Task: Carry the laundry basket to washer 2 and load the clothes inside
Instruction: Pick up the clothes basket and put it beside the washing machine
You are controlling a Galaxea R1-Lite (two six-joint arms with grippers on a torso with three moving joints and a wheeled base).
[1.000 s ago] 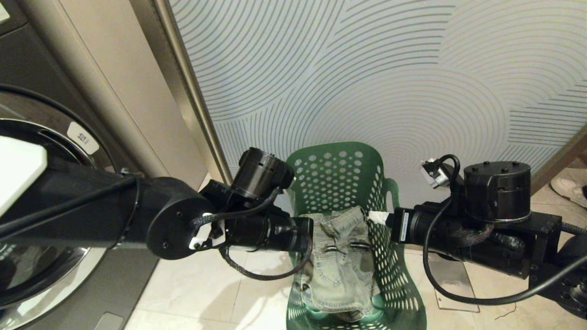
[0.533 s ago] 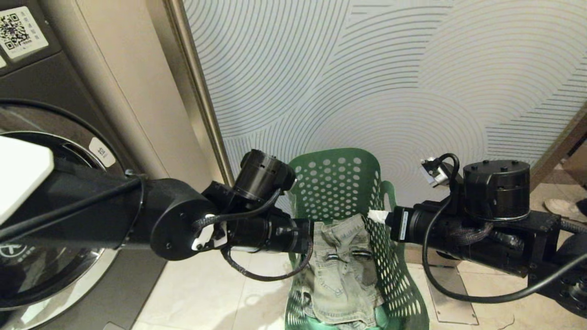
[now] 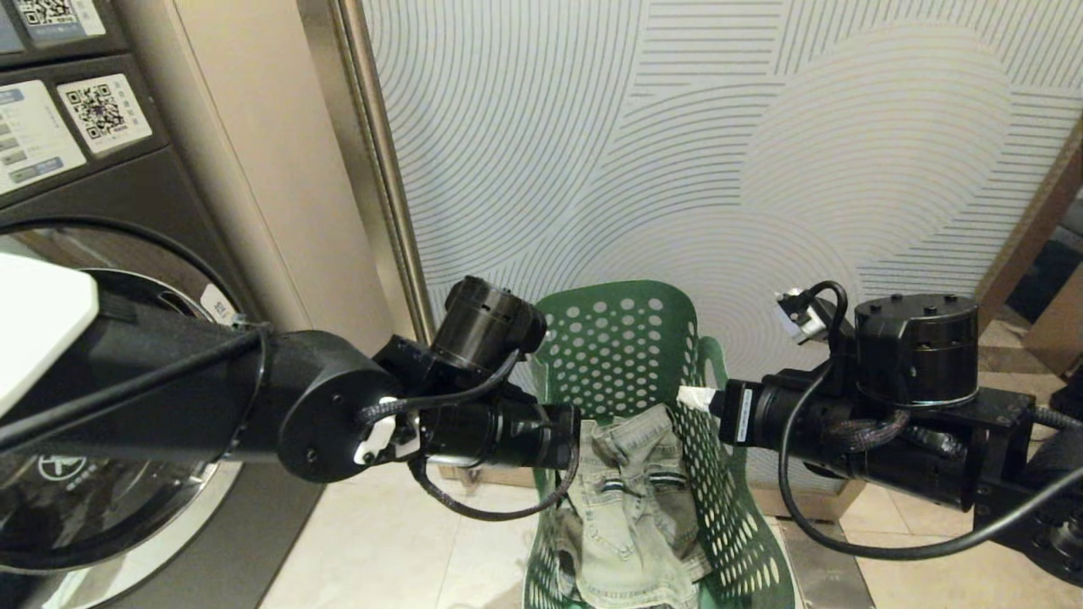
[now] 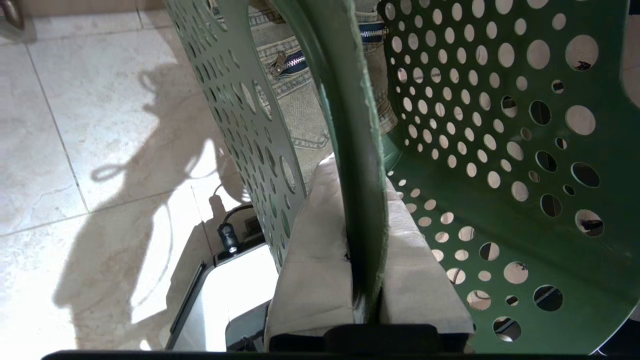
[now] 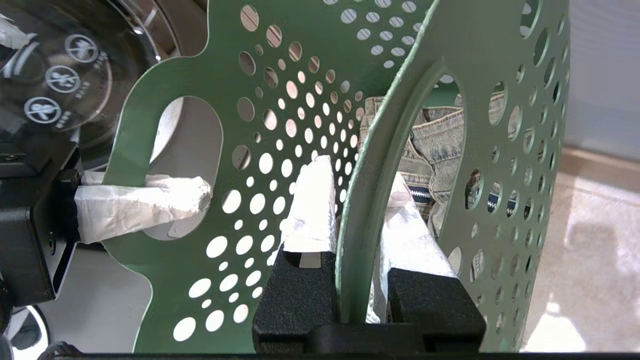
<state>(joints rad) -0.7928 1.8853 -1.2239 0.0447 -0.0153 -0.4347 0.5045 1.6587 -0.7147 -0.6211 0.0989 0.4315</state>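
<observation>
Holding the basket [image 3: 660,381] off the floor between my two arms, I have my left gripper [image 4: 367,260] clenched on the rim of its left handle and my right gripper [image 5: 357,250] clenched on the rim of the right one, each pair of padded fingers [image 5: 312,210] pinching thin green plastic from both sides. The basket hangs in front of me, close to the patterned wall [image 3: 719,169], with the washer [image 3: 110,338] off to my left; whether that machine is washer 2 I cannot tell. To carry well, I judge I should keep both grips level and at the same spacing, since the rims are narrow and smooth and could slip or twist out if one arm leads the other. Pulling the arms apart would bend the flexible shell; squeezing them together would buckle it. The basket is a moulded, curved shell pierced all over with round holes, with oval handle cut-outs at the sides, light and springy rather than stiff. Inside lie pale denim jeans [image 3: 630,499], crumpled, with stitched seams and a metal zip [image 4: 287,62] showing through the handle opening; they look soft and heavy enough to stay put unless the basket tips. Below is glossy pale tile floor [image 3: 389,541].
</observation>
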